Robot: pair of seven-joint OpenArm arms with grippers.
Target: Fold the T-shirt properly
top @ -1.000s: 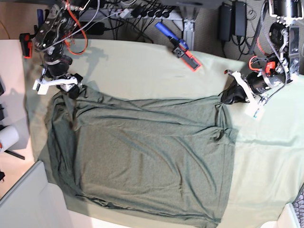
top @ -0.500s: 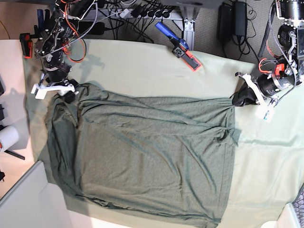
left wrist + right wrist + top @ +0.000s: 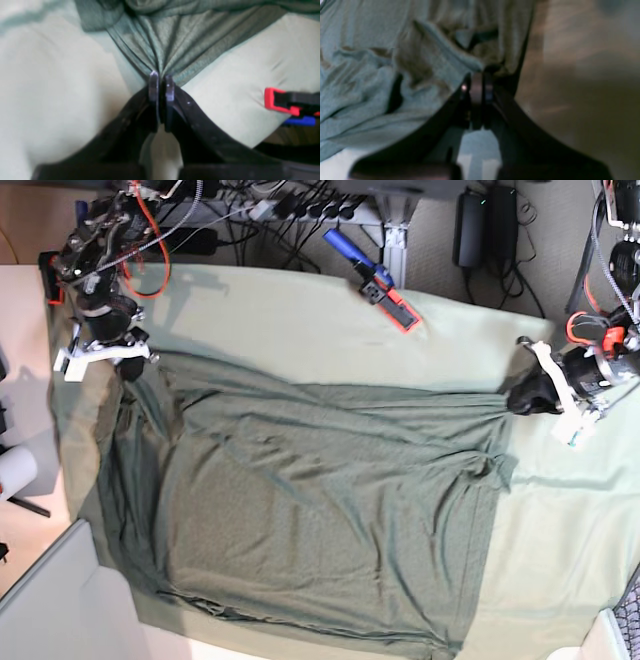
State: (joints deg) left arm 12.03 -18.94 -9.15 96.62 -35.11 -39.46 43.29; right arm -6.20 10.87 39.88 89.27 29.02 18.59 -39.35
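T-shirt lies spread on the pale cloth sheet over the table, its top edge now pulled taut. Right pincer has just clenched on one corner; left pincer grips the other. A red-tipped clamp lies beyond, clear.

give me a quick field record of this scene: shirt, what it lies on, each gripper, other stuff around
shirt: T-shirt, dark olive-green, spread mostly flat with wrinkles
surface: pale green cloth sheet under it
left gripper: shut on a bunched corner of the shirt, fabric fanning out in pleats
right gripper: shut on the shirt's opposite far corner
stretch: far edge pulled taut between the two grips
other: blue and red clamp on the sheet's far edge; cables beyond it
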